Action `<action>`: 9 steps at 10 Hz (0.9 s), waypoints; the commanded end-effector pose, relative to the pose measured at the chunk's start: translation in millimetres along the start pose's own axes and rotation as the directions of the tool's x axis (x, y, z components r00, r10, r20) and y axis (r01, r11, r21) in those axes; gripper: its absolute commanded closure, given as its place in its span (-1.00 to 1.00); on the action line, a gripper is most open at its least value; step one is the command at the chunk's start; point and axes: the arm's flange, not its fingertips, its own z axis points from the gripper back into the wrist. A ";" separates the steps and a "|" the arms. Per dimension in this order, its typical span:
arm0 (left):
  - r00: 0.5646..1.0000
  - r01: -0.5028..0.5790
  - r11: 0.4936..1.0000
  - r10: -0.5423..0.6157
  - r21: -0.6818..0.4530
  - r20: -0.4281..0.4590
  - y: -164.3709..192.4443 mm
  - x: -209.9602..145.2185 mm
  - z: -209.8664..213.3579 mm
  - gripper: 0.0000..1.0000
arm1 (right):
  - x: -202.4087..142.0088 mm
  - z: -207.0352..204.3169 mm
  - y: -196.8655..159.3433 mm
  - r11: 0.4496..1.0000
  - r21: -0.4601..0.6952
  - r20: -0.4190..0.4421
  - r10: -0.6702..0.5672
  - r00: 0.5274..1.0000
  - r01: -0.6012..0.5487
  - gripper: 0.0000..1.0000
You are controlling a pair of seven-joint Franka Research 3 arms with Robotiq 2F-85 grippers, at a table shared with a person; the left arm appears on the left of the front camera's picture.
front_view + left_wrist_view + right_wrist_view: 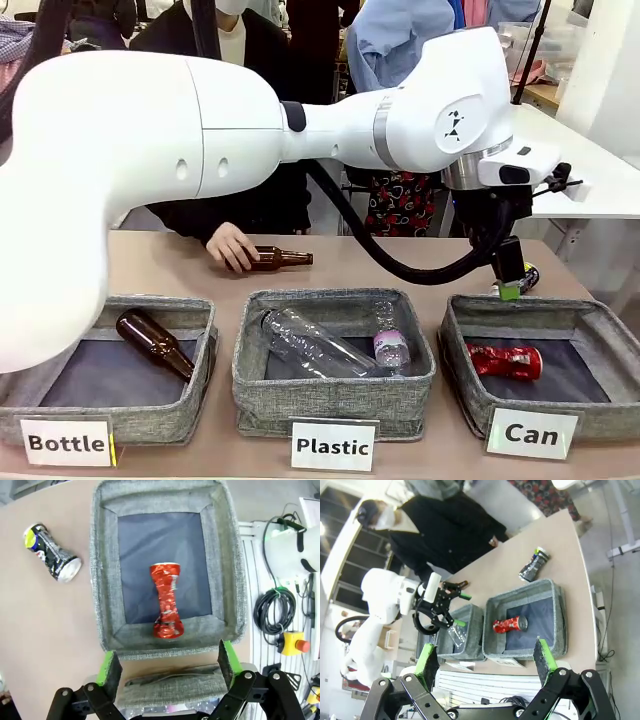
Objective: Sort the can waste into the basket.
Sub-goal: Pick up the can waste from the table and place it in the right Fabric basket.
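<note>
Can waste: red can (505, 360) lay on its side on the dark floor of the basket (458, 340), the grey bin behind the "Can" sign (532, 432). In my left wrist view, one end of it rested against the foot of an inner wall. Black-silver can (51, 553), green-yellow end, lay on the table (40, 630) outside the basket, near its wall but not touching. In the front view it was partly hidden behind my left gripper (169, 657).

Left gripper hung above the basket's far left corner, pointing down. Jaws were spread wide, nothing between the green pads.

Right gripper (485, 655) was high up off the basket's end of the table, looking down on both cans. Jaws were wide too, holding nothing.

Other bins: Bottle bin (150, 301) had one brown bottle (155, 343) lying in it. Plastic bin (330, 297) had two clear bottles (315, 345) lying in it. On the far side, a person's hand (232, 245) rested on a second brown bottle (285, 258) lying on the table.
</note>
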 end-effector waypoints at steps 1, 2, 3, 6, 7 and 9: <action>1.000 -0.020 1.000 0.020 -0.008 0.004 0.3 -0.5 8.6 -1.00 | -4.5 4.1 1.8 1.000 0.009 0.009 0.000 1.000 0.000 -1.00; 0.999 -0.045 0.999 0.045 -0.023 -0.006 -2.0 -5.2 11.6 -1.00 | -4.5 4.1 1.8 1.000 0.009 0.009 0.000 1.000 0.000 -1.00; 0.994 -0.111 0.993 0.112 -0.041 0.009 -6.5 -11.2 19.7 -1.00 | -4.5 4.1 1.8 1.000 0.009 0.009 0.000 1.000 0.000 -1.00; 0.963 -0.261 0.952 0.269 -0.158 0.028 -25.4 -41.1 46.1 -1.00 | -5.4 -2.3 4.7 1.000 -0.024 0.018 0.012 1.000 -0.012 -1.00; 0.947 -0.311 0.938 0.319 -0.152 0.027 -28.7 -65.3 66.1 -1.00 | -3.4 -27.1 17.5 0.997 0.017 -0.045 0.079 0.996 -0.078 -1.00; 0.910 -0.386 0.915 0.399 -0.117 0.116 -34.3 -125.3 117.6 -1.00 | -1.0 -106.7 47.6 0.978 0.138 -0.236 0.188 0.953 -0.158 -1.00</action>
